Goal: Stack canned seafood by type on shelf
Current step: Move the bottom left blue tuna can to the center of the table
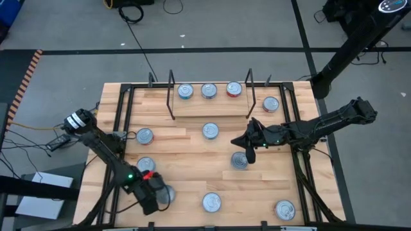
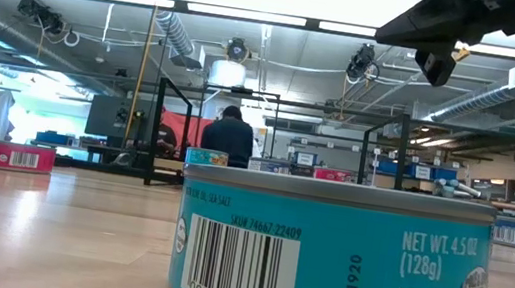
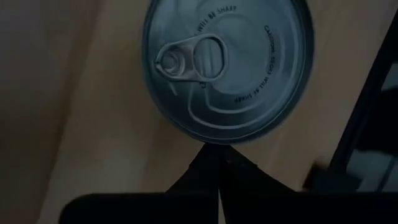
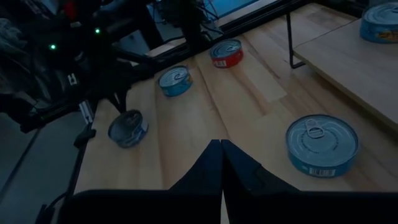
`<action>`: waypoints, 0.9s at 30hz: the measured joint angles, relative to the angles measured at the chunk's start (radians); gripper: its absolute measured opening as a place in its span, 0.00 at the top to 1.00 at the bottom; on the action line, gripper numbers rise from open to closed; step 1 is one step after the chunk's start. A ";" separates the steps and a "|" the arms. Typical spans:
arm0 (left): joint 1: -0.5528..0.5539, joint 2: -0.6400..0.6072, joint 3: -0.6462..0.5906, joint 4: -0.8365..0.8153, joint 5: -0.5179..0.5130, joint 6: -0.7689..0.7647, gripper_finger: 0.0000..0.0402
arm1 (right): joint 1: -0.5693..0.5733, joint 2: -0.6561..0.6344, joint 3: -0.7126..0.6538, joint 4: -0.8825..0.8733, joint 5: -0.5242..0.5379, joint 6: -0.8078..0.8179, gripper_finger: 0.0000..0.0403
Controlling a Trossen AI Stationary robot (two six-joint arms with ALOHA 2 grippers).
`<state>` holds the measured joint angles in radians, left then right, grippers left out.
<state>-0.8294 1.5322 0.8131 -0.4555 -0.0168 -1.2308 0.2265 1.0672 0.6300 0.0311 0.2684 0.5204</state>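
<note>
Canned seafood lies scattered over the wooden table (image 1: 192, 144), with three tins already standing in a row on the shelf (image 1: 209, 106) at the table's far side: a blue-labelled tin (image 1: 185, 91), a second blue-labelled tin (image 1: 209, 90) and a red-labelled tin (image 1: 234, 90).

The right gripper (image 1: 249, 156) hangs above the table's middle with its fingers clenched together and nothing between them. Just beside its tip, slightly toward the table's near edge, sits a silver-lidded tin (image 1: 239, 160). Farther out, toward the shelf, another tin (image 1: 210, 131) rests on the bare boards, and off to the arm's side of the shelf stands one more (image 1: 270, 104). In the right wrist view the closed fingertips (image 4: 221, 163) point across the boards, with a blue tin (image 4: 321, 144) to one side and three others beyond, two blue (image 4: 175, 80) (image 4: 128, 128) and one red (image 4: 226, 53).

The left gripper (image 1: 156, 192) is low at the near left corner, fingers pressed shut and empty. Its wrist view shows the closed fingertips (image 3: 219, 163) right at the edge of a tin's pull-tab lid (image 3: 227, 65); whether they touch it cannot be told. Two more tins (image 1: 145, 136) (image 1: 146, 165) lie along that arm, and two sit near the front edge (image 1: 211, 203) (image 1: 284, 209).
</note>
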 joint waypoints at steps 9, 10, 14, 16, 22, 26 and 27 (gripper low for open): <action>0.136 0.016 0.000 0.131 -0.027 0.038 1.00 | -0.002 0.000 0.000 0.008 0.000 -0.037 0.97; 0.149 0.026 0.000 0.145 -0.027 0.039 1.00 | -0.002 0.000 0.000 0.013 0.000 -0.048 0.97; 0.196 0.093 0.000 0.270 -0.027 0.057 1.00 | 0.007 0.000 0.000 0.025 0.000 -0.076 0.98; 0.222 0.137 0.000 0.346 -0.025 0.068 1.00 | 0.014 0.000 0.000 0.029 -0.002 -0.072 0.98; 0.310 0.249 0.065 0.420 -0.034 0.122 1.00 | 0.027 0.000 0.000 0.028 -0.005 -0.072 0.98; 0.372 0.300 0.115 0.467 -0.077 0.218 1.00 | 0.027 0.000 0.000 0.032 -0.005 -0.050 0.98; 0.388 0.308 0.123 0.476 -0.091 0.238 1.00 | 0.027 0.000 0.000 0.037 -0.005 -0.045 0.98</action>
<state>-0.4415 1.8399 0.9359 0.0201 -0.1076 -0.9932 0.2531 1.0668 0.6300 0.0679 0.2634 0.4752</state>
